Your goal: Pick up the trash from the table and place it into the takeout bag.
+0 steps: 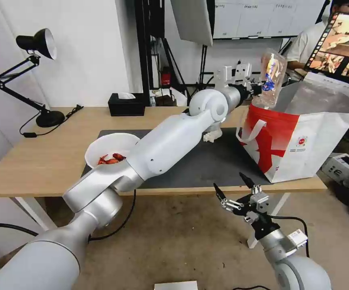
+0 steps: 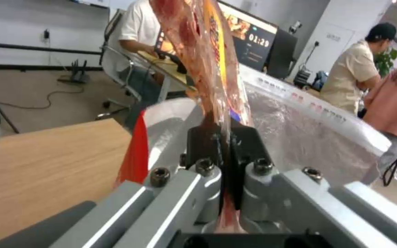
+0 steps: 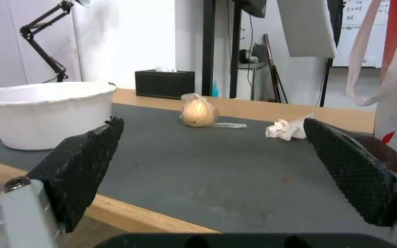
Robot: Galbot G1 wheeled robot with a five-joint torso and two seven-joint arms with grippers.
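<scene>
Presently the clear plastic packaging bag, clamped in the left gripper [image 1: 259, 89] above the takeout bag [image 1: 303, 137], could be snagged on the rim if released early, while the right gripper [image 1: 235, 188] is held spread above table [image 1: 41, 161] height.

Quick count: one takeout bag [image 1: 299, 149] at right of the head frame, one clear plastic packaging bag above its rim, one white bowl [image 1: 112, 149] of red shells left of centre, one crumpled tissue [image 3: 286, 128], one beige wrapped lump [image 3: 197, 112], one black tissue box [image 1: 126, 104], one black desk lamp [image 1: 29, 76] upper left, two grippers: left [image 1: 252, 89], right [image 1: 234, 191]
</scene>
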